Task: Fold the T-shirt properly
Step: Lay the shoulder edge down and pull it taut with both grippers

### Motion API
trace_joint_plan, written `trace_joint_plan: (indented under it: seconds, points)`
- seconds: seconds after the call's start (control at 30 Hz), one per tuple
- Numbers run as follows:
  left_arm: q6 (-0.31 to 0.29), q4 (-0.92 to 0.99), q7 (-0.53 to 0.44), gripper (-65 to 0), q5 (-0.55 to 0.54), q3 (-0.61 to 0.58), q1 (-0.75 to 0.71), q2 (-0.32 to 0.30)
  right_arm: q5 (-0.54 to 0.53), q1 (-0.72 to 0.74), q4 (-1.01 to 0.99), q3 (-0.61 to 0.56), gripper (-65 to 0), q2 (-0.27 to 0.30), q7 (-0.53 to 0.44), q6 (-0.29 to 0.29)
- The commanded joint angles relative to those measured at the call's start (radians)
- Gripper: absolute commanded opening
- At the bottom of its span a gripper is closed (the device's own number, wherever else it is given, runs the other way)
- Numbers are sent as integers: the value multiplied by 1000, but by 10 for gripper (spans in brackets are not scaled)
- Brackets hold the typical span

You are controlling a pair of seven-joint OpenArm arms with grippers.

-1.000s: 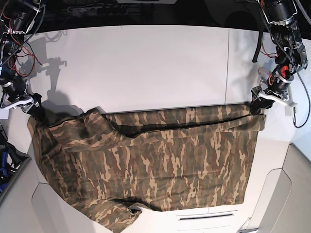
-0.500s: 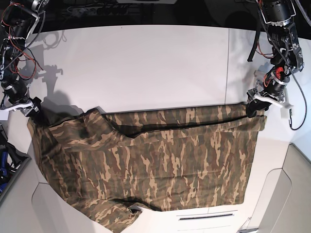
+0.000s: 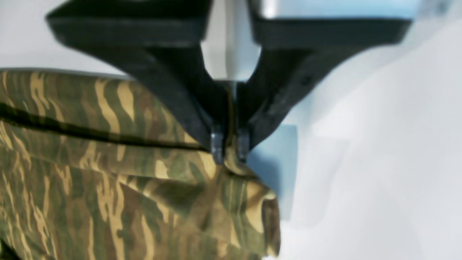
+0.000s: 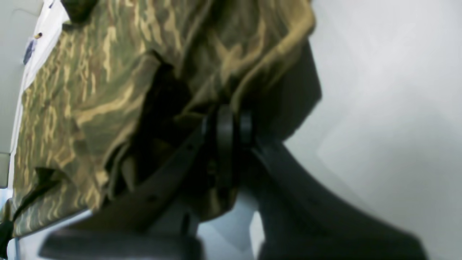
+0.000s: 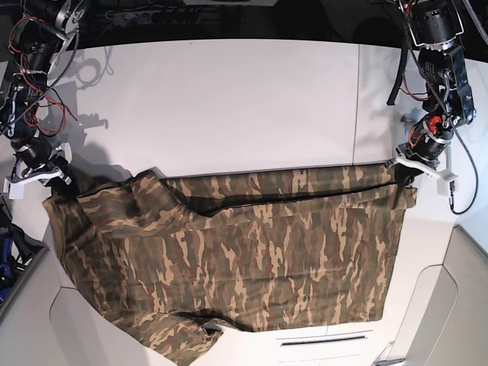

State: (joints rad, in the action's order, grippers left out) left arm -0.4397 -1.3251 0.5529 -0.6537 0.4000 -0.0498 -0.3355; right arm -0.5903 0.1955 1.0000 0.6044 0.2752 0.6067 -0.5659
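The camouflage T-shirt (image 5: 244,252) lies spread across the white table (image 5: 229,99). My left gripper (image 5: 404,174) is shut on the shirt's far right corner; in the left wrist view the black fingertips (image 3: 217,144) pinch a bunched fold of the shirt (image 3: 108,173), with the gripper (image 3: 230,146) just above the cloth. My right gripper (image 5: 59,183) is shut on the shirt's far left corner; in the right wrist view the gripper (image 4: 225,122) clamps the cloth (image 4: 108,90), which drapes over the fingers.
Bare white table stretches behind the shirt. A seam line (image 5: 357,107) runs front to back at the right. Grey panels (image 5: 457,305) flank the table's front corners. Cables and dark gear (image 5: 152,15) sit along the left edge.
Both grippers have closed on the shirt corners. The top edge of the shirt has stayed as it was between them.
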Motion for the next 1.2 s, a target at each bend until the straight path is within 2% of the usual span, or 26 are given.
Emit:
trace_joint_plan:
  seconds: [0.0, 0.13, 0.27, 0.4, 0.5, 0.87, 1.17]
  points:
    - [-41, -18, -18, -650, -6, 5, 15, -23, -22, 18, 19, 2, -650, 21, 9, -18]
    - [-58, -58, -18, -650, 49, 6, 10, -50, -47, 8, 66, 7, -650, 29, 111, -18]
    - [-58, -138, -9, -650, 45, 6, -40, -82, -120, -61, 171, 10, -650, 52, 177, -18]
    - [-58, -234, 27, -650, 45, 8, -114, -95, -187, -138, 257, 12, -650, 74, 276, -18]
    - [-58, -299, 27, -650, 45, 19, -163, -97, -222, -184, 306, 26, -650, 79, 312, -18]
    - [-58, -469, 28, -650, 45, 74, -357, -97, -283, -402, 497, 108, -650, 80, 336, -18]
    - [-58, -547, 50, -650, 45, 77, -464, -97, -312, -514, 528, 138, -650, 112, 342, -18]
